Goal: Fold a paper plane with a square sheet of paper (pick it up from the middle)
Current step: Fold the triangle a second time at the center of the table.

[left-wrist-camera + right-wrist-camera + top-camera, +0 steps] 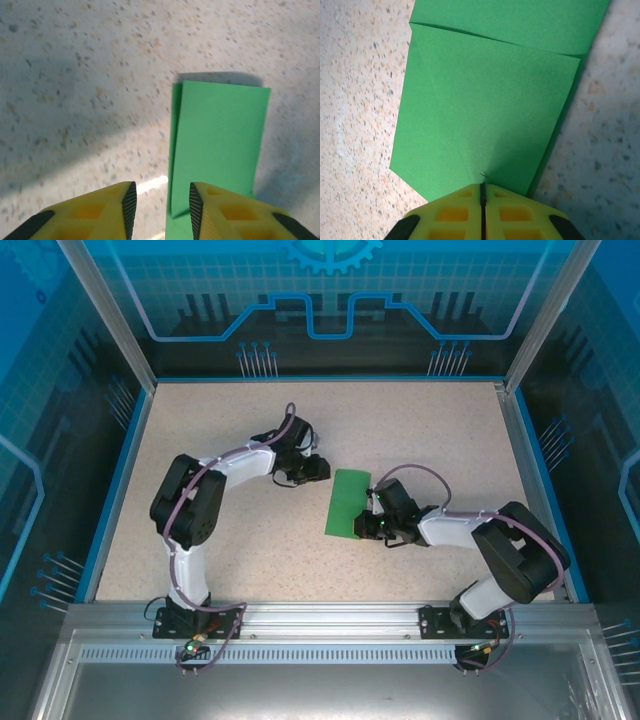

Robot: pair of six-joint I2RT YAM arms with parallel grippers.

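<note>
The bright green sheet of paper lies mid-table, folded over into a narrow strip. In the right wrist view its upper flap is slightly raised, with a shadow along its right edge. My right gripper is at the strip's right edge. Its jaws are shut on the near edge of that flap, where a tiny wrinkle shows at the tips. My left gripper hovers by the strip's far left corner and is open. In the left wrist view the paper has its long left edge running between the open fingers.
The speckled beige tabletop is ringed by a blue rim and transparent blue walls. A metal rail carries both arm bases at the near edge. Both arms reach inward toward the centre, close to each other.
</note>
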